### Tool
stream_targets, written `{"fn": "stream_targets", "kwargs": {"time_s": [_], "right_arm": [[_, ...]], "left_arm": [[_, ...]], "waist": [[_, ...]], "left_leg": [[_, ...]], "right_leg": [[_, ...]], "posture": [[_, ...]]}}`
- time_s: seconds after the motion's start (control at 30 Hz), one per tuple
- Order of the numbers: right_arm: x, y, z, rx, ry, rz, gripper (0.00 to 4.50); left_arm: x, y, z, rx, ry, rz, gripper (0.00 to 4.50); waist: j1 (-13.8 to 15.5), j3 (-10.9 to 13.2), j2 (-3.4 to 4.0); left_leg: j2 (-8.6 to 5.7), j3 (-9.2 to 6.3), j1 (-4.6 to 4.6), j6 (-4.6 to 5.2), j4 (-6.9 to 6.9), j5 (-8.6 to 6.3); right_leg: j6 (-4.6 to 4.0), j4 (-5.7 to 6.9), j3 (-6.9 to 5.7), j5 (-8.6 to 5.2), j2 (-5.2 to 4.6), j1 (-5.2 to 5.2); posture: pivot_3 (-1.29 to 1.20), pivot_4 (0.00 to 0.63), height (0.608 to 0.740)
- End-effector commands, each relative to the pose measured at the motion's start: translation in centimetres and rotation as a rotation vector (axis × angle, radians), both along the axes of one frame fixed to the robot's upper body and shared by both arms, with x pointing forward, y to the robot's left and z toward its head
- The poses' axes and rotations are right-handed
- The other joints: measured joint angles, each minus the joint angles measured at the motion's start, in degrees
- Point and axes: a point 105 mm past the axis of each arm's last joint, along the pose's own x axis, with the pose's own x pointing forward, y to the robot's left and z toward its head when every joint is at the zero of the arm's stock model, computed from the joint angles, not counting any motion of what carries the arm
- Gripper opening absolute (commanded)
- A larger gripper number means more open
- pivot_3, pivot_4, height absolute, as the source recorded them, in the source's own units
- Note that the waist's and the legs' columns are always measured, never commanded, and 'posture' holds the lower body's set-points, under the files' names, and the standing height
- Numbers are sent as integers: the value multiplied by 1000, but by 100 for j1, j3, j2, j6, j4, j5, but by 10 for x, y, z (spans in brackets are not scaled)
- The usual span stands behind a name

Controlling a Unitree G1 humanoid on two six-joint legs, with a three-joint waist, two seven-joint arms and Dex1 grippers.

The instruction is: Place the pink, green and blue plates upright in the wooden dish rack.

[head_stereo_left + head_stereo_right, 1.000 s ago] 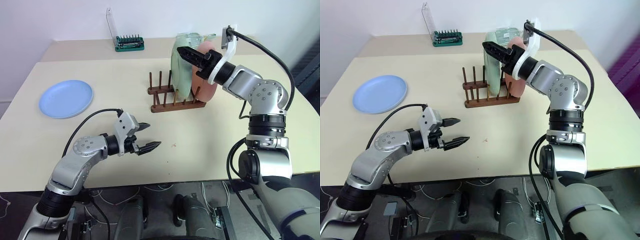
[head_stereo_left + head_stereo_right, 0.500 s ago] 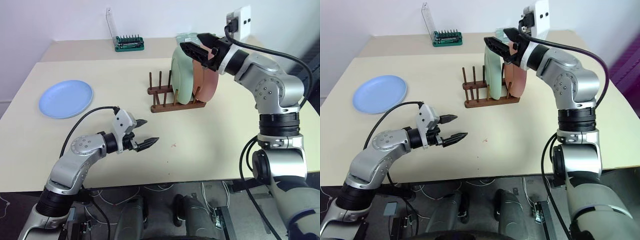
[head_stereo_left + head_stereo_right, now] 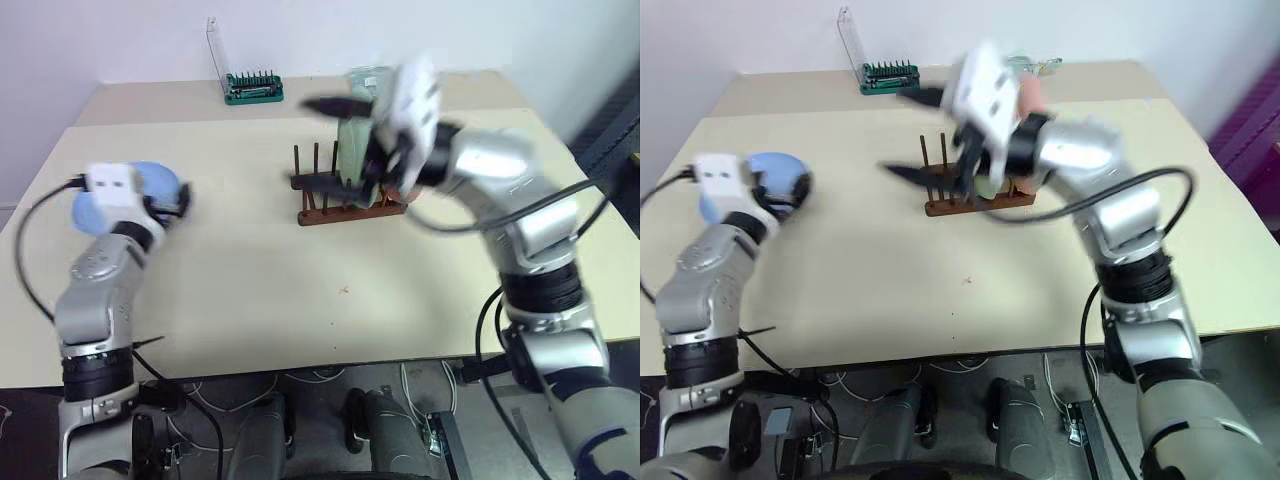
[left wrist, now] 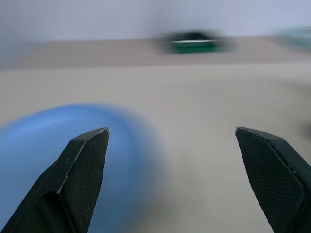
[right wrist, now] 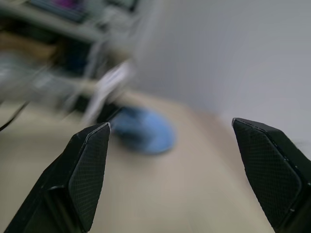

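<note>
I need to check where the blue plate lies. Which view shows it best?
The right wrist view: most of the blue plate shows on the table. In both eye views the left arm covers part of it; the left wrist view shows one blurred edge.

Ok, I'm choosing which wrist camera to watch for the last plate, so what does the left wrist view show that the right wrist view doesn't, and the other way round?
Left wrist view alone: the green bit holder near the table's far edge, and the left gripper, open, with the blue plate close behind one finger.
Right wrist view alone: the right gripper, open with nothing between its fingers, a pale wall and blurred clutter beyond the table.
Both: the blue plate lying flat on the table; it looks farther off in the right wrist view.
</note>
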Motion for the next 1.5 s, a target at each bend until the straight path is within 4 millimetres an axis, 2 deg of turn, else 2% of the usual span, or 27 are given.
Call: {"fn": "stream_targets", "kwargs": {"time_s": [0.03, 0.1, 0.23, 0.33, 0.43, 0.47, 0.53, 0.7, 0.73, 0.87, 0.97, 1.13, 1.3, 1.5], "right_arm": [[0, 4, 0, 2, -68, -15, 4125], [4, 5, -6, 7, -51, -29, 4125], [4, 3, -21, -4, -13, -32, 4125], [5, 1, -28, -17, -5, -46, 4125], [6, 0, -31, -12, 4, -68, 4125], [7, -1, -32, -12, 5, -77, 4134], [8, -2, -33, -13, 4, -89, 4134], [11, -7, -36, -27, -14, -125, 4134], [12, -8, -36, -27, -18, -131, 4134], [15, -10, -33, -41, -50, -150, 4134], [22, -5, -31, -80, -122, -161, 4317], [41, 8, -23, -137, -363, -224, 4317], [59, 20, -19, -193, -547, -252, 4317], [85, 25, -22, -280, -687, -304, 4317]], "left_arm": [[-15, 46, -6, -92, 42, 245, 4289], [-20, 56, -12, -168, 54, 296, 4289], [-18, 54, -32, -376, 116, 282, 4289], [-13, 54, -40, -490, 141, 280, 4289], [1, 50, -45, -643, 133, 244, 4289], [5, 50, -47, -665, 134, 245, 3757], [9, 51, -48, -689, 135, 253, 3022], [15, 50, -48, -761, 104, 271, 357], [17, 47, -46, -751, 97, 257, 31], [26, 23, -8, -607, -7, 116, 31], [29, -13, 35, -541, -116, -54, 3], [23, -65, 73, -464, -151, -230, 3], [16, -102, 92, -411, -116, -328, 3], [6, -128, 110, -418, -114, -425, 3]], "waist": [[38, 0, -2], [37, -5, -19], [58, -15, -40], [30, -14, -43], [26, -14, -45], [25, -14, -44], [23, -14, -44], [24, -14, -46], [29, -16, -48], [38, -15, -50], [35, -9, -60], [-4, -8, -61], [-23, -7, -61], [-9, -6, -63]], "left_leg": [[-8, 0, 0, 0, 0, 0], [-10, -3, -2, 0, 1, 0], [-10, -11, -1, -1, 3, 0], [-11, -10, 0, -2, 3, 0], [-16, -9, 1, -3, 2, 0], [-16, -9, 1, -4, 2, 1], [-18, -7, 1, -4, 2, 1], [-18, -7, 1, -4, 2, 1], [-18, -6, 1, -4, 2, 1], [-19, -7, 3, -5, 2, 1], [-20, -7, 0, -6, 3, 2], [-20, -6, 2, -7, 1, 2], [-21, -4, 3, -9, -1, 4], [-23, -6, 2, -12, 0, 6]], "right_leg": [[0, 0, 1, 0, -4, 0], [-8, -5, 0, 9, -5, 3], [-11, -7, -7, 11, -5, 13], [-10, -6, -6, 11, -6, 13], [-12, -5, -7, 11, -1, 10], [-12, -5, -7, 12, 0, 9], [-11, -5, -7, 11, -1, 10], [-17, -6, -6, 14, -1, 10], [-17, -6, -6, 15, -2, 11], [-16, -6, -5, 15, -5, 14], [-17, -6, -5, 15, -5, 14], [-17, -6, -4, 16, -3, 12], [-17, -4, 0, 15, -2, 10], [-16, -6, 0, 15, -1, 12]], "posture": [[0, 150, 730], [0, 150, 730], [0, 150, 730], [0, 150, 730], [0, 150, 730], [0, 150, 730], [0, 150, 730], [0, 150, 730], [0, 150, 730], [0, 150, 730], [0, 150, 730], [0, 150, 730], [0, 150, 730], [0, 150, 730]]}}
